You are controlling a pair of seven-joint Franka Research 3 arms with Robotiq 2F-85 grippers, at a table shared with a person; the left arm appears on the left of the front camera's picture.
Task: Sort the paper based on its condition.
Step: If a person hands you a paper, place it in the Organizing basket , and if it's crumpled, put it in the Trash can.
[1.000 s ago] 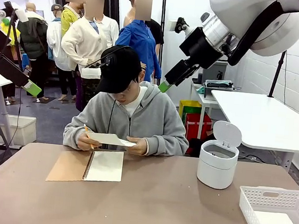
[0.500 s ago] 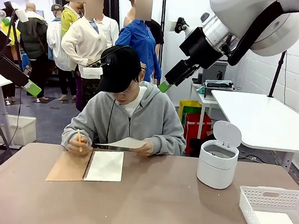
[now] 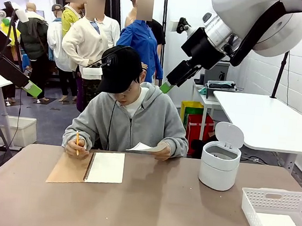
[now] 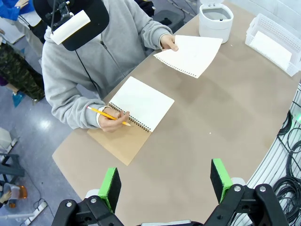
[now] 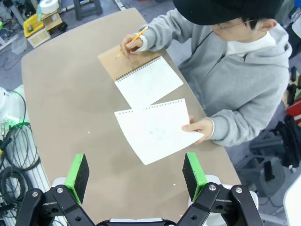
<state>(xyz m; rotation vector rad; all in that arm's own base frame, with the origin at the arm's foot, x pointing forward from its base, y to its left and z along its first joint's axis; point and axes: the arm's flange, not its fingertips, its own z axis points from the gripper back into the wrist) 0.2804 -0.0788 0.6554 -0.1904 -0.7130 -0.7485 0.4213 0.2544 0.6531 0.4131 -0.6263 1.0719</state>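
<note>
The robot's left hand (image 4: 165, 183) hangs spread and empty over the bench (image 3: 157, 211) while a person (image 3: 139, 120), pencil (image 3: 77, 140) held over an open notebook (image 3: 104, 167), holds a smooth sheet of paper (image 3: 142, 147) just right of it, above the bench; the robot's right hand (image 5: 135, 175), also spread empty, hangs overhead.

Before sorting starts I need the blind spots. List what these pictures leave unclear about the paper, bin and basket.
Held sheet: right wrist view, its faint marks are too small to read; front view, nearly edge-on, face hidden.
White bin: front view, its own wall hides the inside.
White basket: front view, cut off by the right and bottom edges, so its contents show only partly.
</note>
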